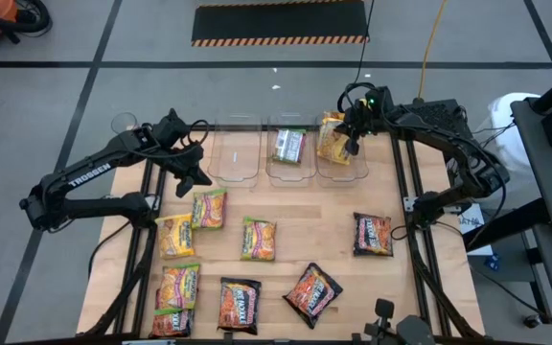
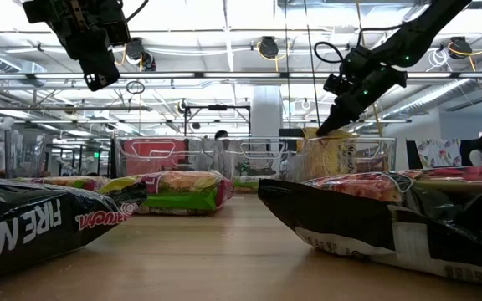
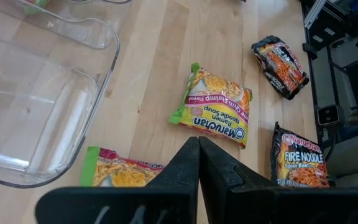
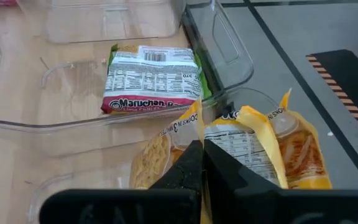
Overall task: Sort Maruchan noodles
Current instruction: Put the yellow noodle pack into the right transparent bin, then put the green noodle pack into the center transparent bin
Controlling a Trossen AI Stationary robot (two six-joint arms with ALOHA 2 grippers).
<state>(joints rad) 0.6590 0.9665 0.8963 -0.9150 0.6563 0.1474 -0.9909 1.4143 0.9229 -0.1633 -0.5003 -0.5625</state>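
Three clear bins stand in a row at the table's far edge. The left bin [image 1: 233,153] holds nothing, and a green-edged Maruchan packet [image 1: 288,146] lies flat in the middle bin [image 1: 289,172]. A yellow packet [image 1: 332,139] stands tilted in the right bin [image 1: 341,174], with my right gripper [image 1: 352,149] shut on it. My left gripper [image 1: 199,180] hangs shut and bare above the table, near the left bin. Several yellow, green-edged and dark packets lie flat on the wooden table [image 1: 324,216]. My right gripper pinches the yellow packet's crumpled upper edge [image 4: 194,127] between its two shut fingers. The fingers slant down at it from the table's right and far side. The packet [image 2: 333,155] stands nearly upright below the fingertips, its lower part inside the right bin.
Loose on the table lie green-edged packets [image 1: 209,208] [image 1: 258,239], yellow ones [image 1: 174,236] [image 1: 177,287] and dark ones [image 1: 373,234] [image 1: 312,292] [image 1: 239,304]. Bare wood shows between the bins and these packets. Metal frame rails run along both table sides.
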